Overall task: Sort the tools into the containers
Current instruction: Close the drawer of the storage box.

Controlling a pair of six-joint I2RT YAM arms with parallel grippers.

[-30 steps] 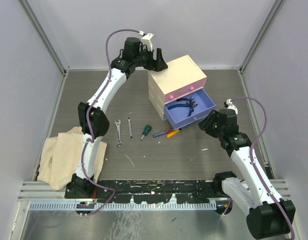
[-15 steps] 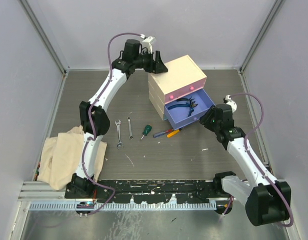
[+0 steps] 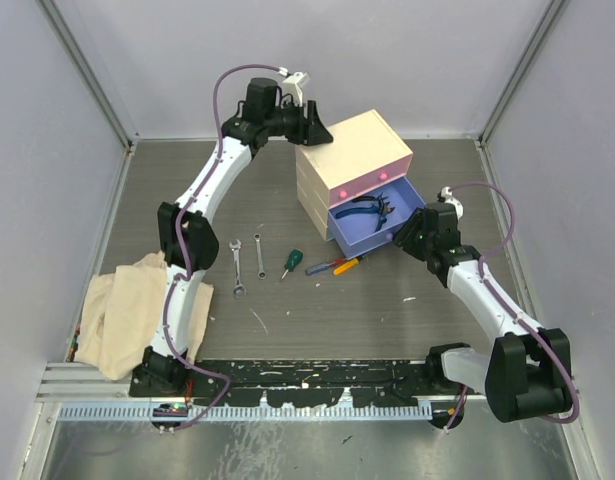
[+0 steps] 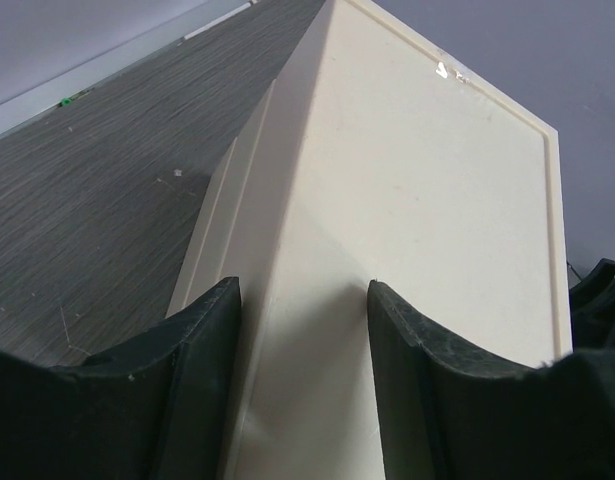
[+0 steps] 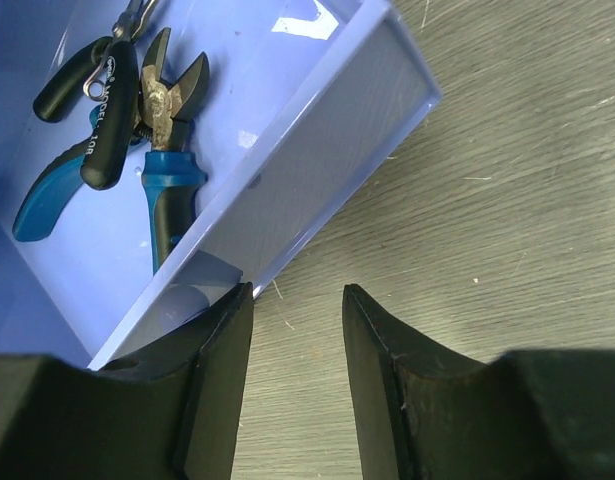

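As seen from above, finds the left gripper (image 3: 315, 128) at the rear top corner of the cream chest (image 3: 352, 145), fingers spread to either side of that corner edge in the wrist view. Cannot tell whether the pads press on the chest.

Places the right gripper (image 5: 297, 300) low at the front right corner of the pulled-out blue-violet drawer (image 5: 317, 170), jaws parted and holding nothing, one finger just beside the drawer's front wall.

Shows blue-handled pliers (image 5: 167, 190) lying inside that drawer, touching a black-handled tool (image 5: 97, 110), with the pink drawer (image 3: 362, 183) above pushed in.

Shows, on the table (image 3: 407, 310) in front of the chest, two silver wrenches (image 3: 237, 268) (image 3: 259, 255) side by side, a green-handled screwdriver (image 3: 289, 263) near them, and screwdrivers with red and orange handles (image 3: 335, 266) lying together just below the open drawer's front.

Sets a crumpled beige cloth (image 3: 122, 310) at the table's near left.
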